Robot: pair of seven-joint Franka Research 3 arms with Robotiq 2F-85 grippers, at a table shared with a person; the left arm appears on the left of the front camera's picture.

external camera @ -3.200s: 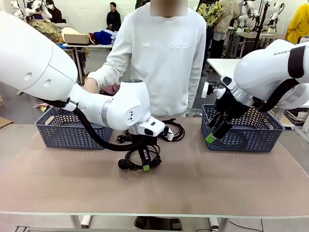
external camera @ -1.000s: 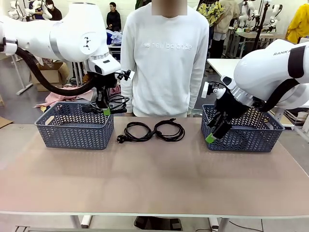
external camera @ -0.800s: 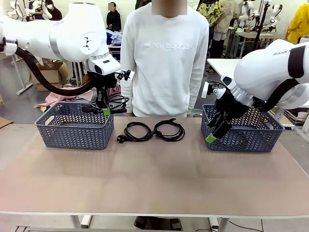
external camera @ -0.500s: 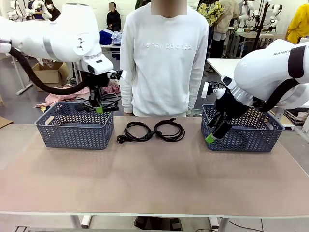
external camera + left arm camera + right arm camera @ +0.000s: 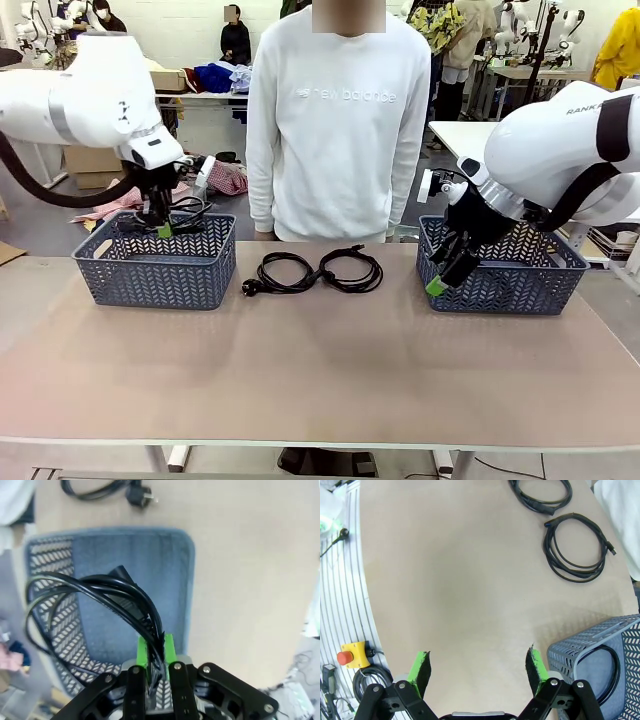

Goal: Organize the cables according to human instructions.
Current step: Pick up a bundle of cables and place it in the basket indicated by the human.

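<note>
Drop-off step: the left gripper [image 5: 155, 652], clamped on a coiled cable [image 5: 110, 586], hangs over the left basket [image 5: 150, 272]; next it likely needs to release. The right gripper [image 5: 477, 666] gapes wide, empty.

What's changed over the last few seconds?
The left claw lifted one cable coil off the table and carried it left, over the left basket, still shut on it. The open right claw and the two cables lying there stayed put.
</note>
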